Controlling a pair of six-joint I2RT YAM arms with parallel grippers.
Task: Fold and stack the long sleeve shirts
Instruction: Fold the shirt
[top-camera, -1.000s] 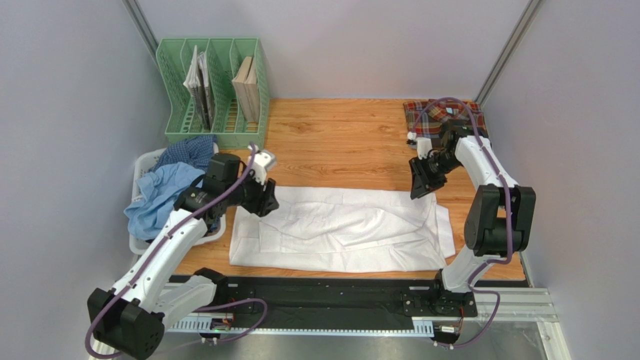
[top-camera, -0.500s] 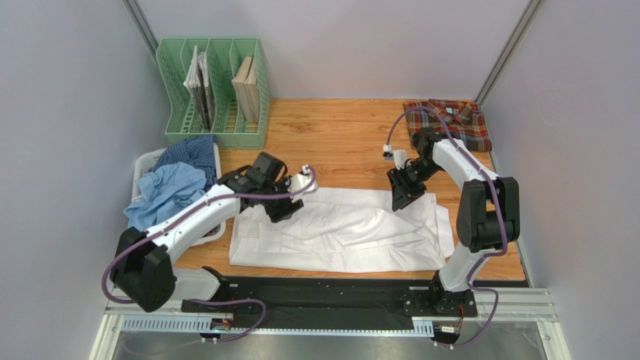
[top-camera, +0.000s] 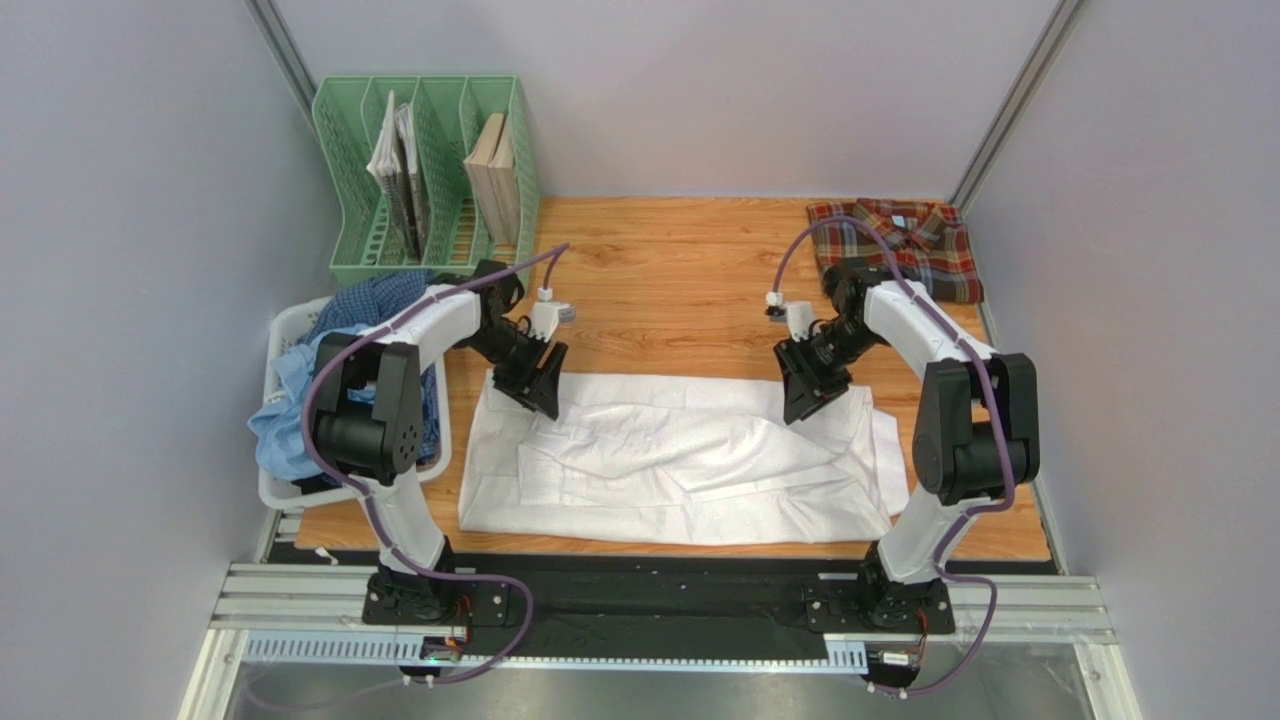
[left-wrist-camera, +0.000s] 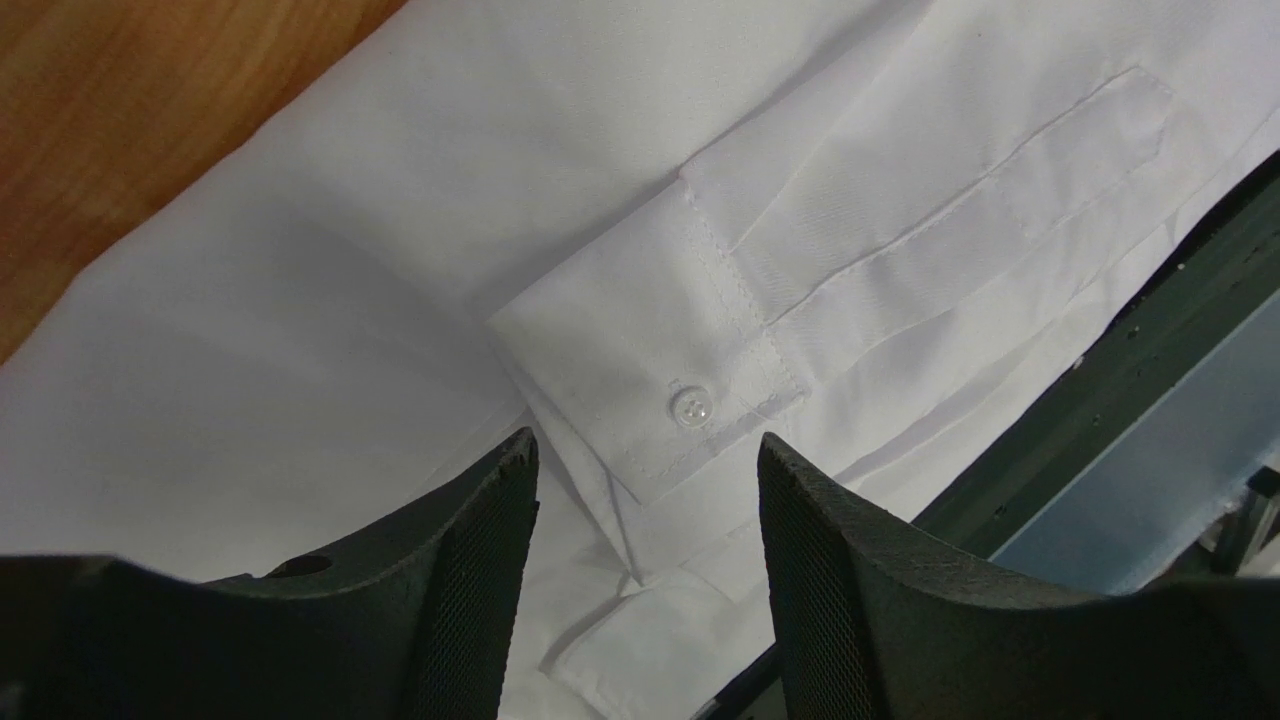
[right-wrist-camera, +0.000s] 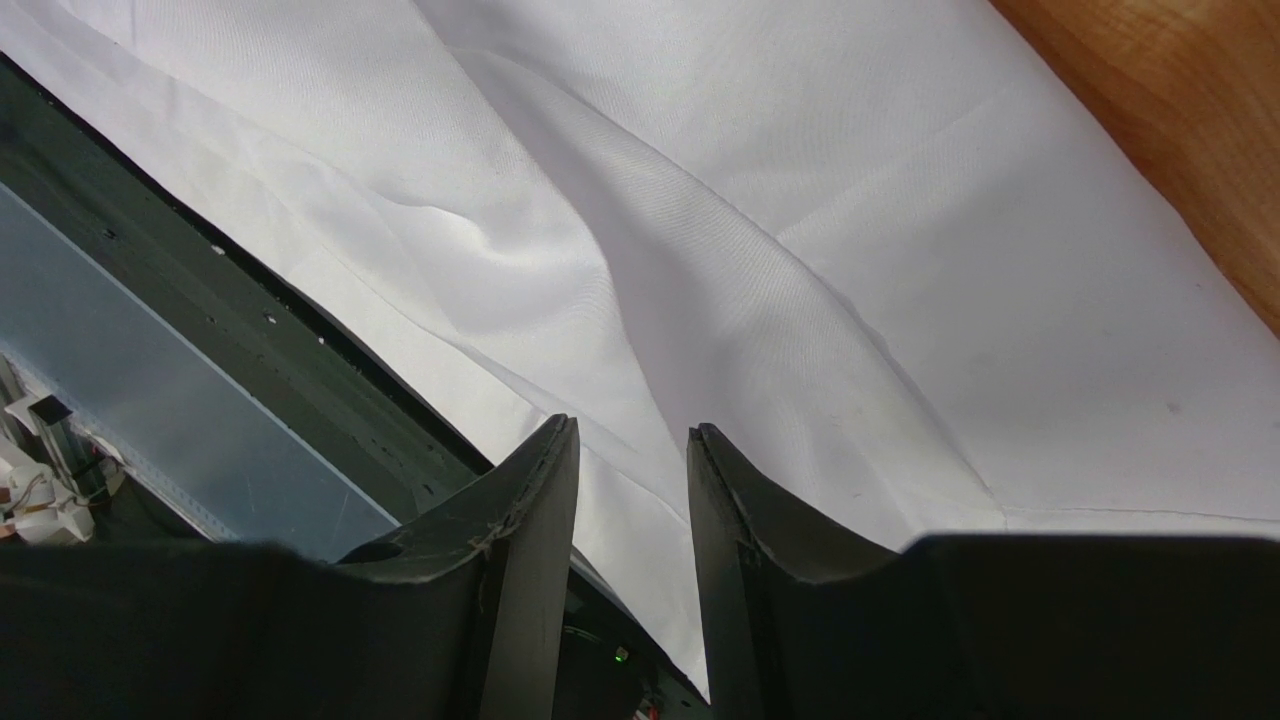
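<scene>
Progress check: I'm seeing the plaid shirt sitting folded at the far right corner, the white shirt lying half-folded mid-table, blue shirts waiting in the basket. I'm hovering the left gripper and right gripper over its far edge, jaws parted, gripping nothing.

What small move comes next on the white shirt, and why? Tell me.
Probably lower both and pinch: the left gripper and right gripper stand open over the white shirt at its far edge, a cuff showing below the left one, nothing gripped yet.
</scene>
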